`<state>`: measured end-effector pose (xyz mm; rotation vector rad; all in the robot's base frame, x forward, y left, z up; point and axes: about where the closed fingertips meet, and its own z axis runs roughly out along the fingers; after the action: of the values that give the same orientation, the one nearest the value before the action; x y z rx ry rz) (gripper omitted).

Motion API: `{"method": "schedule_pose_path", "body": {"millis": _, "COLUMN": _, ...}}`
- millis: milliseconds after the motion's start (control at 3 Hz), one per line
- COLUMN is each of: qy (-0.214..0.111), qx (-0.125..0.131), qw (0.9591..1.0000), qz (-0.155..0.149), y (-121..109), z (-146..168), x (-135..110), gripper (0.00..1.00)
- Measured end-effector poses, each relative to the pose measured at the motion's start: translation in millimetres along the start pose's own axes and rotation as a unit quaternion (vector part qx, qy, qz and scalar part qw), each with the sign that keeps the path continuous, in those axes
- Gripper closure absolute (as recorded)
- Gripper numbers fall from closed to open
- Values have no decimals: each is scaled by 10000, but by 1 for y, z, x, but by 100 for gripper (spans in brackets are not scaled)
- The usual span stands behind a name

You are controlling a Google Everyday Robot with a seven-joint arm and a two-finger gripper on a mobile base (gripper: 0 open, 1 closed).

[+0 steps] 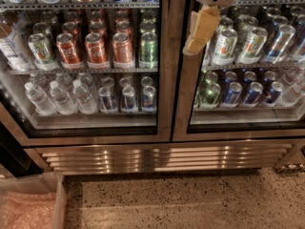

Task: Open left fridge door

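Observation:
The left fridge door [164, 80] is a glass pane in a brushed steel frame and lies closed, flush with its twin. Behind it stand red, green and blue cans and clear water bottles. My gripper [202, 31] hangs from the top edge of the view, a beige part below a white wrist. It is in front of the left edge of the right door, just right of the seam between the two doors. It holds nothing that I can see.
The right fridge door [248, 56] shows silver-green and blue cans. A ribbed steel grille [162, 157] runs under both doors. A clear plastic bin [31, 204] with pink contents sits at the bottom left on the speckled floor [181, 202].

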<state>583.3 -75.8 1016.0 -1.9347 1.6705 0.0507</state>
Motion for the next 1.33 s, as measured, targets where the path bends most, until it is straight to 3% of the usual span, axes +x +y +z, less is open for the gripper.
{"method": "schedule_pose_path", "body": {"millis": 1000, "qy": 0, "qx": 0, "qw": 10000, "qz": 0, "y": 0, "z": 0, "x": 0, "gripper": 88}}
{"method": "schedule_pose_path", "body": {"millis": 1333, "qy": -1, "qx": 0, "qw": 10000, "qz": -1, "y": 0, "z": 0, "x": 0, "gripper": 100}}
